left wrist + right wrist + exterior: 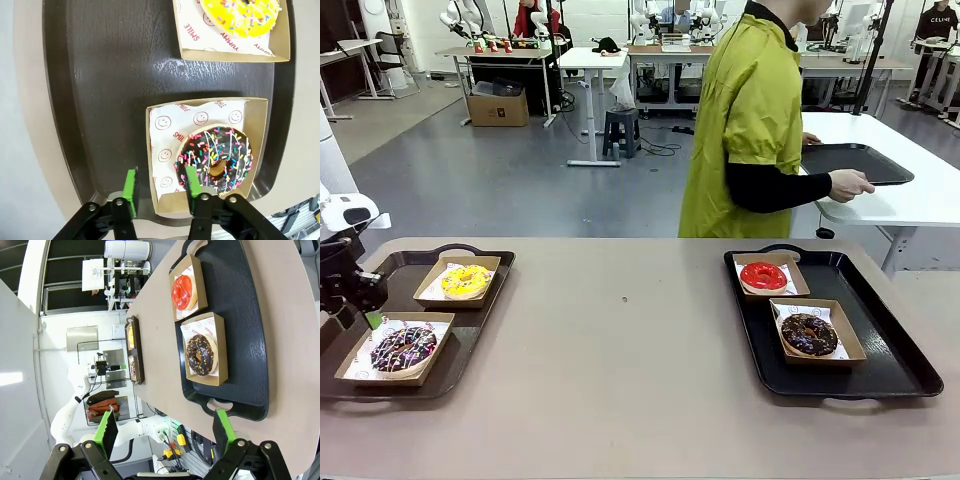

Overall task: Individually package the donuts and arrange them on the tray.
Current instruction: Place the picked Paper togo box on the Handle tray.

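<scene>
Now left end effector (159,187) hangs released over the boxed sprinkle donut (216,160) on the left tray (100,75), right end effector (165,432) spread wide and empty; next likely retreat.

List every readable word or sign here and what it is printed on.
"SMILE", with smiley faces: paper liner under the sprinkled chocolate donut.
"SMILE", "YUMMY": paper liner under the yellow donut.
"CELINE": black shirt of a far-off person.
Print on the right tray's liners: too small to read.
</scene>
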Controlling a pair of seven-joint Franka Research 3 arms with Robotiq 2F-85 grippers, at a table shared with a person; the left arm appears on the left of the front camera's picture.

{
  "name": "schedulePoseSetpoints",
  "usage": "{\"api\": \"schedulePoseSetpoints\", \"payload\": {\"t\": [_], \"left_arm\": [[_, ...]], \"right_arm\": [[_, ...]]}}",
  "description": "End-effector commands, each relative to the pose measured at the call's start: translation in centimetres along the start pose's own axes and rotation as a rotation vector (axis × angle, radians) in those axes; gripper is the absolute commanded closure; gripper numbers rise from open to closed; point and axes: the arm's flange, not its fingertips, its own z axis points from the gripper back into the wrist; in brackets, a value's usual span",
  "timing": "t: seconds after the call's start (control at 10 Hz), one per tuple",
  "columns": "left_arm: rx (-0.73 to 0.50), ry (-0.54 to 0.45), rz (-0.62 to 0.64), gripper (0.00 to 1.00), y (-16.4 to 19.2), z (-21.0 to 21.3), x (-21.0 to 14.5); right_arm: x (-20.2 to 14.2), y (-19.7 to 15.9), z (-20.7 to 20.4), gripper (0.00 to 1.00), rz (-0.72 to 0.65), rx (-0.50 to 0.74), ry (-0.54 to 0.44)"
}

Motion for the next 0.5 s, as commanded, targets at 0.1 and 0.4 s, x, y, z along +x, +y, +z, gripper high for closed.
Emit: {"api": "schedulePoseSetpoints", "payload": {"t": [0.1, 0.4], "left_arm": [[-0.047, 0.0, -0.018, 0.0, 0.7, 1.1, -0.3], [-0.106, 0.003, -0.022, 0.12, 1.1, 2.0, -0.4]], "right_arm": [[-0.1, 0.4, 0.1, 0.0, -0.011, 0.013, -0.003], [-0.1, 0.4, 0.1, 0.0, -0.011, 0.013, -0.003]]}}
